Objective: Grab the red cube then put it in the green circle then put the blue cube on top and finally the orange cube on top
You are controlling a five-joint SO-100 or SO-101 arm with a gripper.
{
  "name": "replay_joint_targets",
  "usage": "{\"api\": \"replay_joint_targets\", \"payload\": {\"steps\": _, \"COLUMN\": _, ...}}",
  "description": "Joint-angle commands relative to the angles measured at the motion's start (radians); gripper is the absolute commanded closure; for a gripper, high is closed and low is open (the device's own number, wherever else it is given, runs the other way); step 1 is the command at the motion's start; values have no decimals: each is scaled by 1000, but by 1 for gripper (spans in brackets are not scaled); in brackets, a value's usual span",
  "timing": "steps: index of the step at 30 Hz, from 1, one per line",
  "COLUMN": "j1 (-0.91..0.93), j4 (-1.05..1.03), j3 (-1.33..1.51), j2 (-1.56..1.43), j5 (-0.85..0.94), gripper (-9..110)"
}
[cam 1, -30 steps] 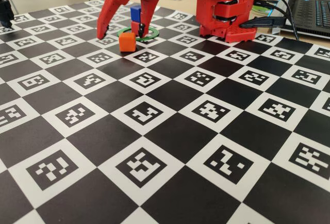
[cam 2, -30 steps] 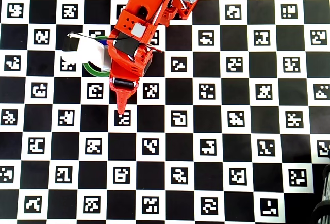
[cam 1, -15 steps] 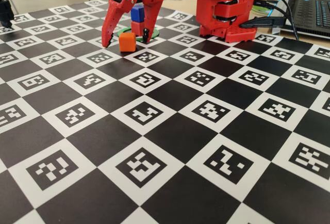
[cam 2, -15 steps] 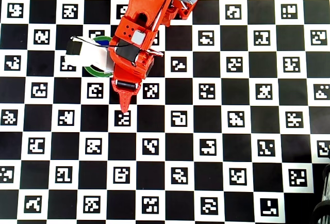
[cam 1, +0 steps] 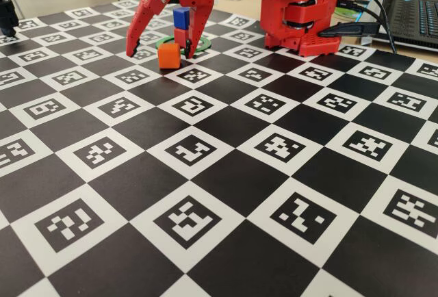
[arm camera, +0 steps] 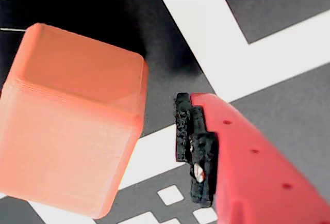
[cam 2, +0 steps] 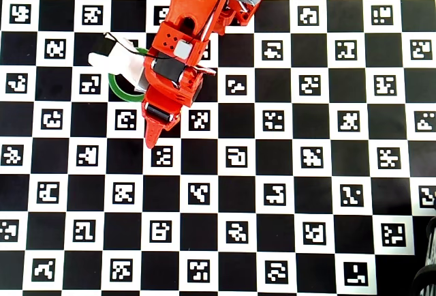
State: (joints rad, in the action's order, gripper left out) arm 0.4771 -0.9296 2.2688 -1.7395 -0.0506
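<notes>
We're on the last step, by our read: the blue cube (cam 1: 181, 17) already sits on the red cube (cam 1: 181, 37) inside the green circle (cam 1: 164, 41), so only the orange cube (cam 1: 169, 55) is left to lift & stack.

Using the green circle as landmark: in the fixed view the orange cube rests on the checkered desk (cam 1: 226, 174) just in front of the ring, toward the camera, apparently just outside its rim. The red/blue stack stands upright within the ring. The arm's base (cam 1: 301, 13) sits well off to the ring's right in that view.

The gripper (cam 1: 166, 47) hangs above the orange cube w/ jaws spread wide, nothing held. One finger (cam 1: 140, 27) reaches down left of the cube, the other comes down on its ring side, close to the stack. The wrist view shows the orange cube (arm camera: 72, 118) near a black-padded fingertip (arm camera: 196, 152), a gap between them, not touching.

Next move, we judge: drop lower so the cube sits between the fingers, close, lift, then carry back over the ring & set down on blue w/o knocking the stack.

Orange cube: small, matte, bright orange, rounded edges, faint layer lines on its sides, same size as the others. Overhead, the arm (cam 2: 184, 43) hides all the cubes; only part of the ring (cam 2: 117, 90) shows.
</notes>
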Motion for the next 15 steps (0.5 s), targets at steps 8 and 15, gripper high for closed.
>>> {"api": "replay_joint_targets", "payload": {"steps": 8, "j1": -11, "j4": 3, "j3": -57, "j2": 2, "j5": -178, "gripper": 55}}
{"api": "replay_joint_targets", "payload": {"steps": 15, "j1": -20, "j4": 29, "j3": -61, "j2": 11, "j5": -249, "gripper": 55}}
